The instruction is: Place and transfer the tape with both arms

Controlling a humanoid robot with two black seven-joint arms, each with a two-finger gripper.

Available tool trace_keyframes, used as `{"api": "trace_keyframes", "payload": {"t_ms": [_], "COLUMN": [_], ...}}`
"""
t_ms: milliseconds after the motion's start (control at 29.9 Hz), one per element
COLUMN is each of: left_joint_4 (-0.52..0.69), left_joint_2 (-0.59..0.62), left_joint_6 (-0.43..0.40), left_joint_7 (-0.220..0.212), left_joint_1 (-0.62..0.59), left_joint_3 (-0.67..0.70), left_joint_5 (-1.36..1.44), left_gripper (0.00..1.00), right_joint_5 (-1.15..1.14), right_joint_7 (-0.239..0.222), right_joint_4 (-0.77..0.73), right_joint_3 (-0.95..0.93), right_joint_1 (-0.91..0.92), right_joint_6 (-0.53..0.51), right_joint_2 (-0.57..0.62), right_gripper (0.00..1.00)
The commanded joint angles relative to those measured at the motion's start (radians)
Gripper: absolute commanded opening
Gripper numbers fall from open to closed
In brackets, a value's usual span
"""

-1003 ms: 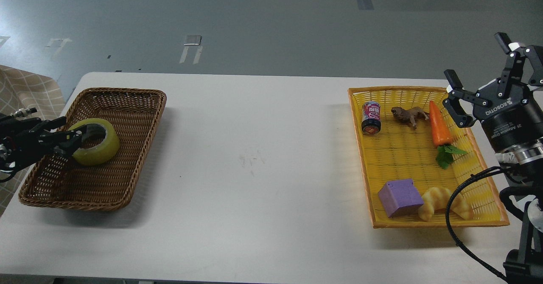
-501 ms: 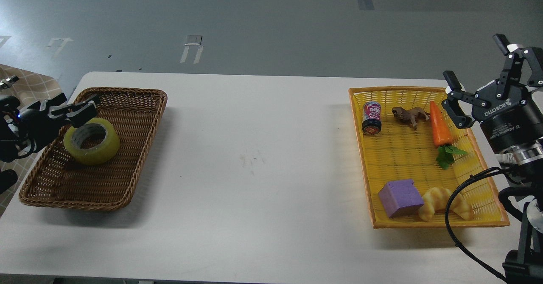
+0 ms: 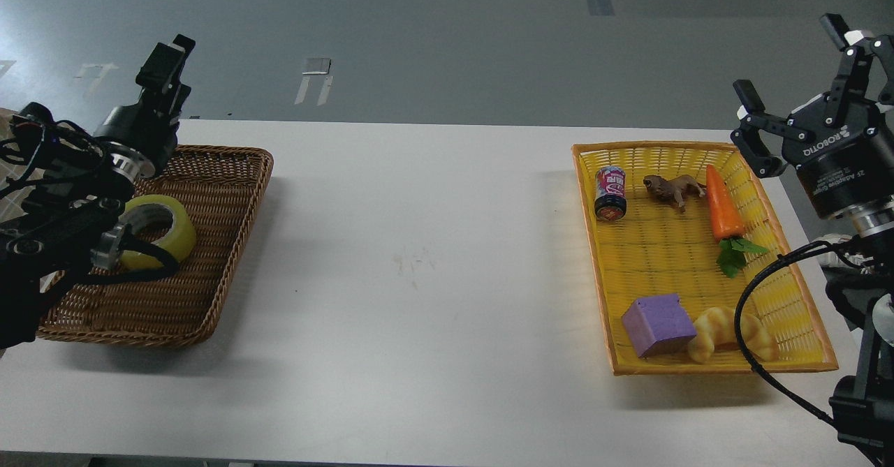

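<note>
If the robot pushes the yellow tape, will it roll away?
Probably not. The tape lies flat on its side in the brown wicker basket, so a push would likely slide it, not roll it. The bumpy weave may slow it, and the basket's walls should stop it. Its hollow core suggests it's fairly light.

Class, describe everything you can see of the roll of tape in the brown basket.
The tape is a wide roll of translucent yellow packing tape with a greyish cardboard core. It lies flat, its hole facing up, on the floor of the brown wicker basket, toward the basket's left side. Part of the left arm and a black cable cross in front of it and hide its left edge. The left gripper is raised well above and behind it, not holding it. Nothing else in the basket touches it.
</note>
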State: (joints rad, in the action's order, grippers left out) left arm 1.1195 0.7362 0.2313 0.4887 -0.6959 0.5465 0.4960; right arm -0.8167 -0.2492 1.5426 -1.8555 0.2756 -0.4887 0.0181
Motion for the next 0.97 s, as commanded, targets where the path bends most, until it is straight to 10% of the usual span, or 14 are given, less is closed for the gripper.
{"api": "trace_keyframes", "payload": {"t_ms": [0, 201, 368, 936], "left_joint_4": [0.120, 0.249, 0.252, 0.342], "left_joint_2": [0.006, -0.055, -0.240, -0.612], "left_joint_6": [-0.086, -0.245, -0.328, -0.356], "left_joint_7": [0.000, 0.000, -0.081, -0.159], "left_joint_1": [0.006, 0.006, 0.002, 0.269], "left_joint_3": [0.085, 0.199, 0.341, 0.585], "left_joint_5": [-0.019, -0.019, -0.057, 0.049], "left_gripper": [0.98, 0.98, 0.98, 0.98], "right_joint_5": [-0.002, -0.004, 0.001, 0.005], "right_joint_7": [-0.005, -0.030, -0.027, -0.019], "right_joint_4": [-0.050, -0.075, -0.142, -0.093], "right_joint_3": [0.001, 0.045, 0.145, 0.157], "right_joint_1": [0.073, 0.131, 0.189, 0.188], "right_joint_6": [0.000, 0.000, 0.000, 0.000], "right_joint_2": [0.005, -0.004, -0.018, -0.018], "right_gripper": [1.00, 1.00, 1.00, 1.00]}}
